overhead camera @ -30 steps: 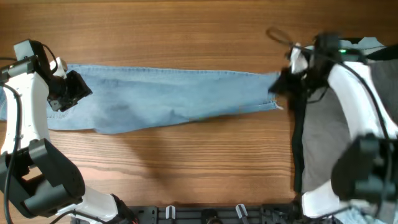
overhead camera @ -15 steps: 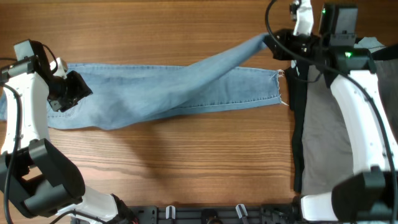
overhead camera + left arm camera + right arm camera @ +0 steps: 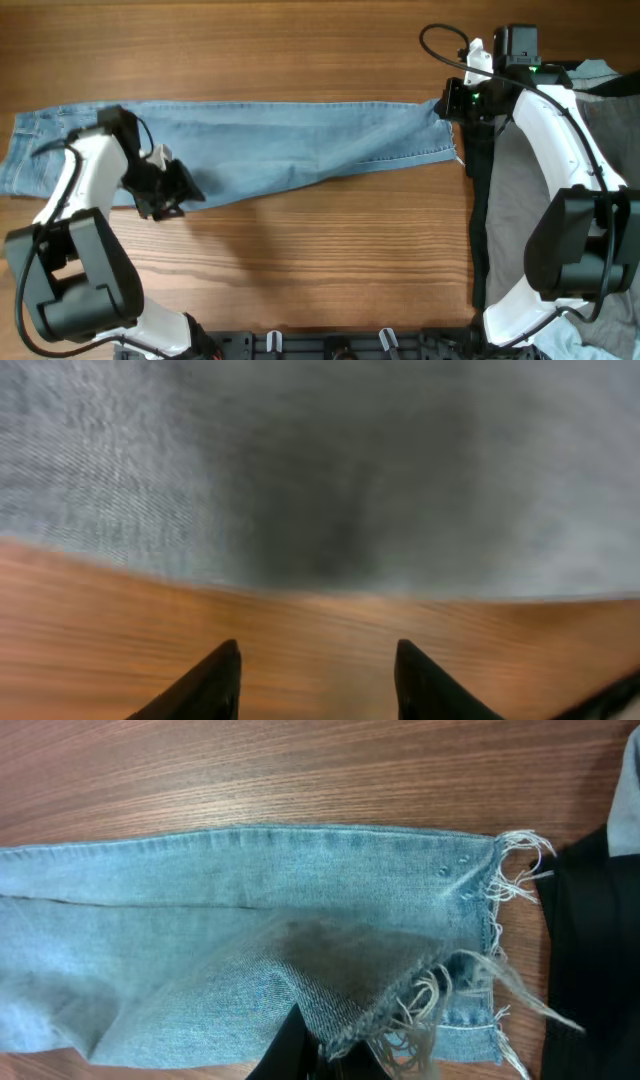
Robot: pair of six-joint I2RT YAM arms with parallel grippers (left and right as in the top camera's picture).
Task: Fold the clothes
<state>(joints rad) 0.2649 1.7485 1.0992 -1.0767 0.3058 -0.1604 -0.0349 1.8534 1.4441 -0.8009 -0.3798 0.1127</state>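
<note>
Bottom of left wrist view: left gripper, fingers apart, nothing between them, bare table under the tips. Lower edge of the jeans lies just ahead of the fingers, blurred.

Overhead: jeans spread across the upper half of the frame, long axis left to right, waist at far left, frayed hems at right. Left gripper sits at the lower edge, nearer the waist end.

Upper right: right gripper at the hem end. Its wrist view shows the fingers clamped on the frayed hem of the top leg, raised a little off the leg beneath.

Judgement: a hem-to-waist fold would travel leftward along the long axis. The right arm is placed to carry it, but the left arm is in the way over the waist end.

Far right: black garment and grey trousers lie just beside the hems. The loose threads may catch there.
</note>
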